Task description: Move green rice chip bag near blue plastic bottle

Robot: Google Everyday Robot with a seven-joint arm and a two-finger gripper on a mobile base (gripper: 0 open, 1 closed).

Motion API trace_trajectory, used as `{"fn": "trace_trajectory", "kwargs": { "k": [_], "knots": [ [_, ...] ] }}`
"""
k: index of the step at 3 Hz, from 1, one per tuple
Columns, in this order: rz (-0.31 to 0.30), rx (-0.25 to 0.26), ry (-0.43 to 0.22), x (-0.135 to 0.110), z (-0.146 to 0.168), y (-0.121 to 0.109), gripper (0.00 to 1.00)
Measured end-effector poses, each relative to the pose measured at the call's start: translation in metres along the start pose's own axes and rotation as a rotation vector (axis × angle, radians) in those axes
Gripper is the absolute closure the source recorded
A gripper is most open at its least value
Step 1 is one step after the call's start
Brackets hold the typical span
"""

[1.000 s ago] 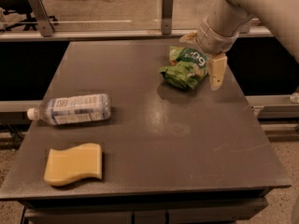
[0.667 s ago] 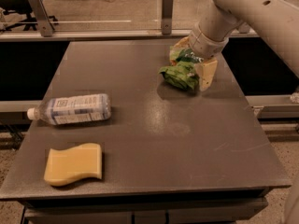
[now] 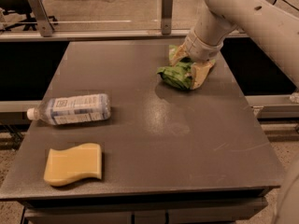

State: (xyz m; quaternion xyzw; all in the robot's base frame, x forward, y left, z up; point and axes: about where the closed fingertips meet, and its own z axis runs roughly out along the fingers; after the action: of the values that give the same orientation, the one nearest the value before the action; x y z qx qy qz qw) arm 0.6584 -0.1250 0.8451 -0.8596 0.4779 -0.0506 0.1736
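The white arm (image 3: 243,13) reaches in from the upper right, slanting down and leftward; its gripper (image 3: 189,65) sits low at the desk's (image 3: 154,139) far right part.

Nothing is reading legibly here. The blue plastic bottle (image 3: 74,108), lying on the table (image 3: 154,143), is showing a pale printed label with a dark square patch, its print too small to make out. The gripper (image 3: 189,65) is sitting over the green rice chip bag (image 3: 175,76) at the table's far right, hiding its lettering.
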Motion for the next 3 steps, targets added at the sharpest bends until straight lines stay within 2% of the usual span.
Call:
{"fn": "trace_trajectory", "kwargs": {
  "k": [1,2,3],
  "knots": [
    [0.000,0.000,0.000,0.000,-0.001,0.000,0.86],
    [-0.051,0.064,0.027,-0.026,-0.026,-0.012,1.00],
    [-0.134,0.190,0.066,-0.068,-0.073,-0.034,1.00]
  ]
}}
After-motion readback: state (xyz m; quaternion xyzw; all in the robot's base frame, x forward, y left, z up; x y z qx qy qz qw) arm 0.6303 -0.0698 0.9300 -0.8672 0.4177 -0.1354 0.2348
